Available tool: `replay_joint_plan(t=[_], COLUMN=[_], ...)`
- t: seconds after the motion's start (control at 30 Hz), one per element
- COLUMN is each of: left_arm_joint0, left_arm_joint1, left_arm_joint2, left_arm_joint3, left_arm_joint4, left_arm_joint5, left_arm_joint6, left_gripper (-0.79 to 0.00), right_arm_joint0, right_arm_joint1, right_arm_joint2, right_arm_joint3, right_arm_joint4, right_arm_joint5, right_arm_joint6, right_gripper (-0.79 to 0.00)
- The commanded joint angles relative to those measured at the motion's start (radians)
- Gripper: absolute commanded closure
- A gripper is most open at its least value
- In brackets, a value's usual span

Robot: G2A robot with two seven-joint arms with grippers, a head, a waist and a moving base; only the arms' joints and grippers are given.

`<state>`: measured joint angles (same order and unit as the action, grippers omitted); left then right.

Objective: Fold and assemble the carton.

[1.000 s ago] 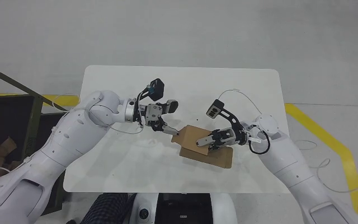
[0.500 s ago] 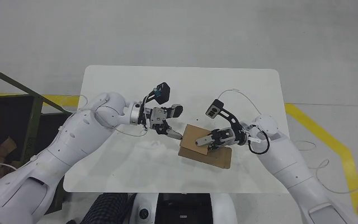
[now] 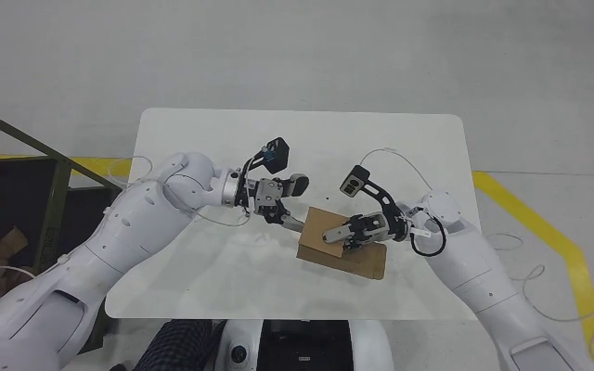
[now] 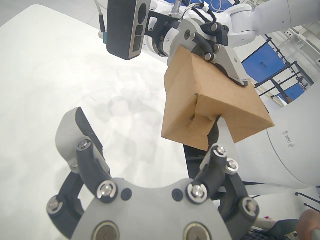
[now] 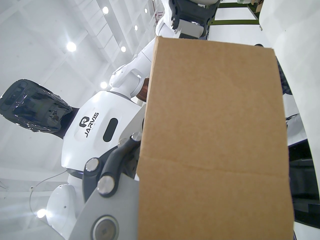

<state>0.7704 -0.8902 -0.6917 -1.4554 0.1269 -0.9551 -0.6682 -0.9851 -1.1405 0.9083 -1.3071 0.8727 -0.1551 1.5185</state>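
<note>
The brown carton (image 3: 339, 243) is partly folded and held tilted well above the white table (image 3: 186, 139), near the front middle. My right gripper (image 3: 355, 232) is shut on its upper panel; in the left wrist view its finger (image 4: 228, 66) presses on the carton (image 4: 215, 101). In the right wrist view a flat panel of the carton (image 5: 215, 136) hides the fingertips. My left gripper (image 3: 286, 213) is open at the carton's left corner. One of its fingers (image 4: 82, 126) stands free over the table. The other finger (image 4: 215, 136) sits under the carton's lower corner.
A dark green bin (image 3: 32, 199) with cardboard scraps stands off the table's left side. The table's front edge lies close in front of the carton. Bare tabletop spreads at the back and left.
My left gripper has shifted right, up to the carton's left corner. The flap that stuck out on that side is now folded in. The right gripper has barely moved.
</note>
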Motion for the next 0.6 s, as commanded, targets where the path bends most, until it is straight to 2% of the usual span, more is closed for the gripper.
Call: replay_joint_plan(t=[0.0, 0.57], left_arm_joint0=[-0.002, -0.017], left_arm_joint1=[-0.003, -0.028], left_arm_joint2=[0.002, 0.012], left_arm_joint3=[0.0, 0.013], left_arm_joint4=[-0.002, -0.019], left_arm_joint5=[0.0, 0.003], left_arm_joint6=[-0.003, -0.005], left_gripper=[-0.785, -0.785], right_arm_joint0=[-0.001, -0.01], right_arm_joint1=[-0.001, -0.008], right_arm_joint2=[0.001, 0.009], right_arm_joint3=[-0.001, 0.009], right_arm_joint4=[-0.002, 0.0], right_arm_joint5=[0.002, 0.0], right_arm_joint6=[0.001, 0.017], right_gripper=[0.0, 0.0])
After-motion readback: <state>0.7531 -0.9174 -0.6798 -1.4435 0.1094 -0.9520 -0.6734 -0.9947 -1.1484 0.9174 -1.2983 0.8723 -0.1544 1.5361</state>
